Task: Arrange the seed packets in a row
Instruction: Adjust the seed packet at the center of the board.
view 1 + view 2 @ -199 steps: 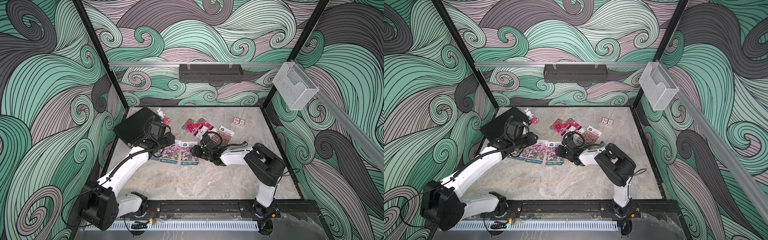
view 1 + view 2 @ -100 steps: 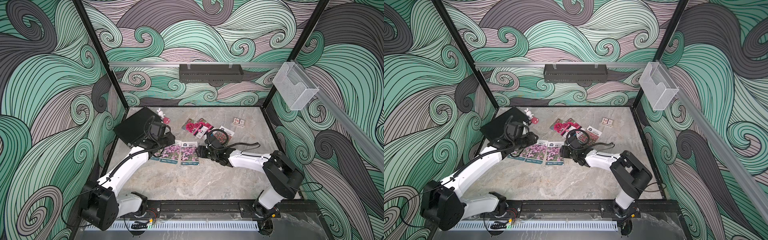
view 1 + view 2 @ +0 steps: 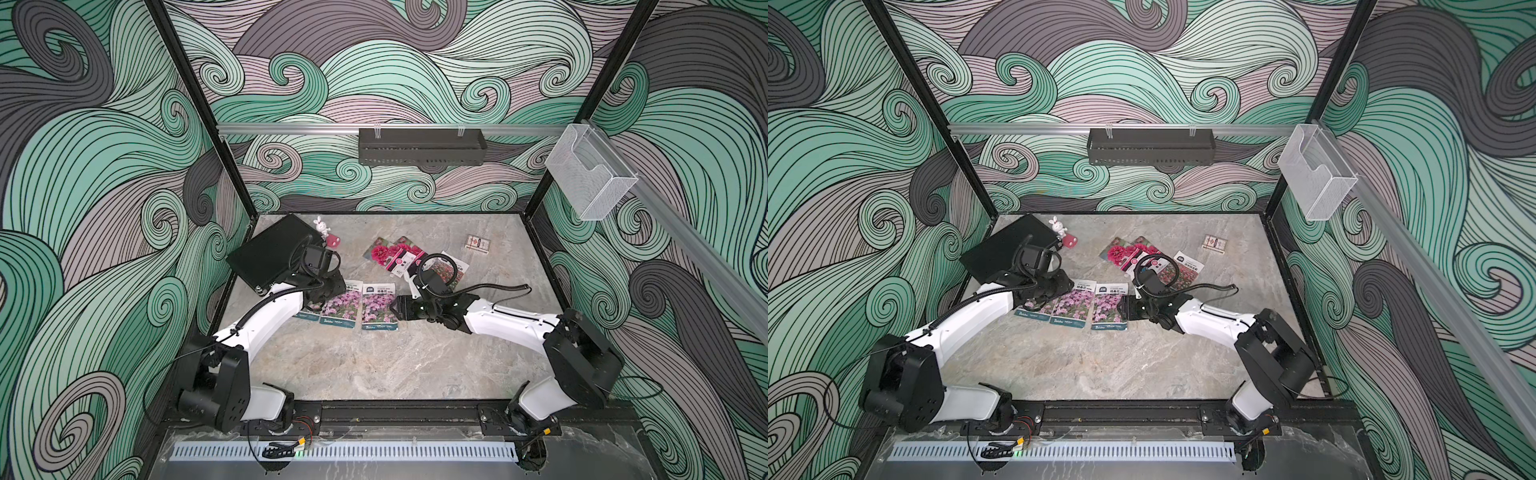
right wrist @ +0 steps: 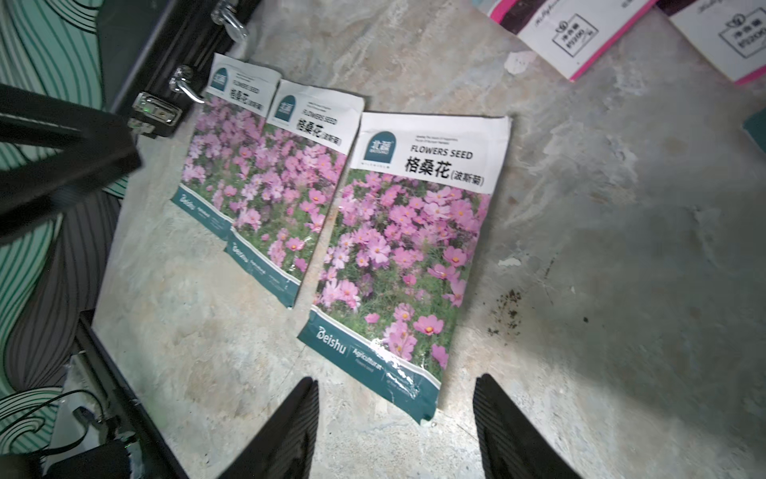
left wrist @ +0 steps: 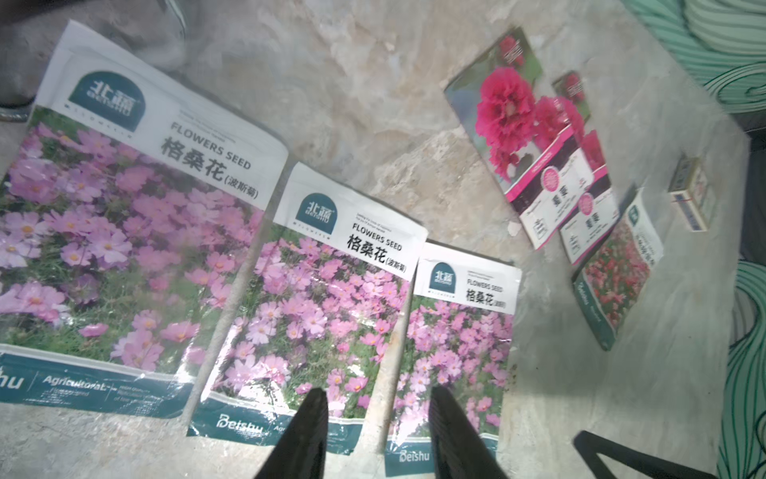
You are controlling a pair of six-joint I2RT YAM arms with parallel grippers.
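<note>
The left jaws stand apart with nothing between them. Their fingertips (image 5: 316, 414) hang over the lower edges of the middle purple-pink packet (image 5: 306, 311) and the right purple-pink packet (image 5: 456, 352).

The right jaws are also apart and empty. Their fingertips (image 4: 304, 402) sit either side of that right packet's near corner, and in both top views they are just beside its outer edge.

These two packets and the left purple-pink packet (image 5: 124, 228) lie flat side by side on the tabletop (image 3: 374, 365), with their edges close or touching.

Farther back lie two overlapping magenta-bloom packets (image 3: 379, 252). The red-pink field packet (image 3: 1187, 264) is just beside them, partly behind the right arm's cable loop.

A card box (image 3: 476, 243) lies beyond, and a black case (image 3: 266, 253) sits at the back left.
</note>
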